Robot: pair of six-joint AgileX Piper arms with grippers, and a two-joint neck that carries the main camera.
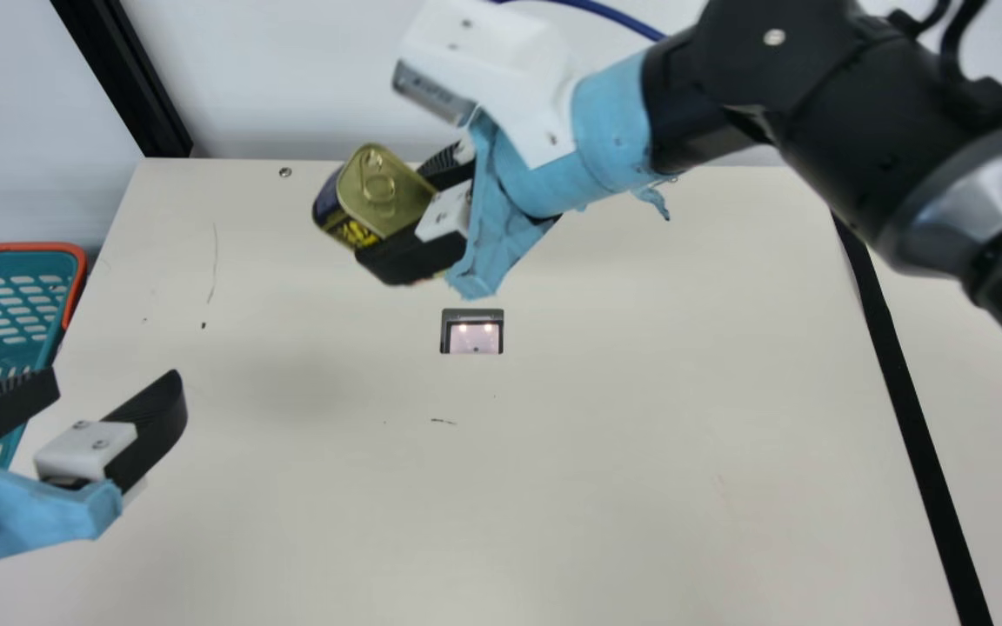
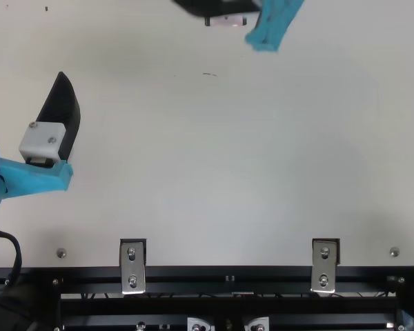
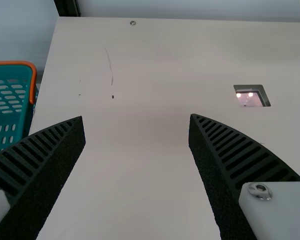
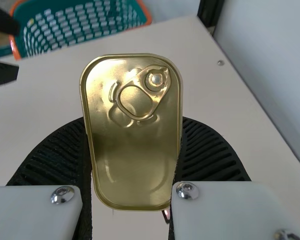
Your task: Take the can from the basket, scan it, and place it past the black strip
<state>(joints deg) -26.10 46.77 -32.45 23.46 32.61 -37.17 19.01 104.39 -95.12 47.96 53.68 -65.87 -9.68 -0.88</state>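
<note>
In the main view my right gripper (image 1: 418, 217) is shut on the can (image 1: 379, 191), held above the table's far part, left of and beyond the scanner window (image 1: 472, 332). The right wrist view shows the can (image 4: 132, 135) with its gold pull-tab face, squeezed between the fingers of my right gripper (image 4: 132, 155). My left gripper (image 1: 118, 382) stands open over the table's left side, near the basket (image 1: 5, 304). Nothing is between the fingers of my left gripper (image 3: 137, 130) in its wrist view. The black strip (image 1: 910, 417) runs along the table's right side.
A dark post (image 1: 131, 78) rises behind the table's far left corner. My right arm stretches over the table's far right part and the upper end of the strip. Metal brackets (image 2: 132, 265) line the table's near edge in the top view.
</note>
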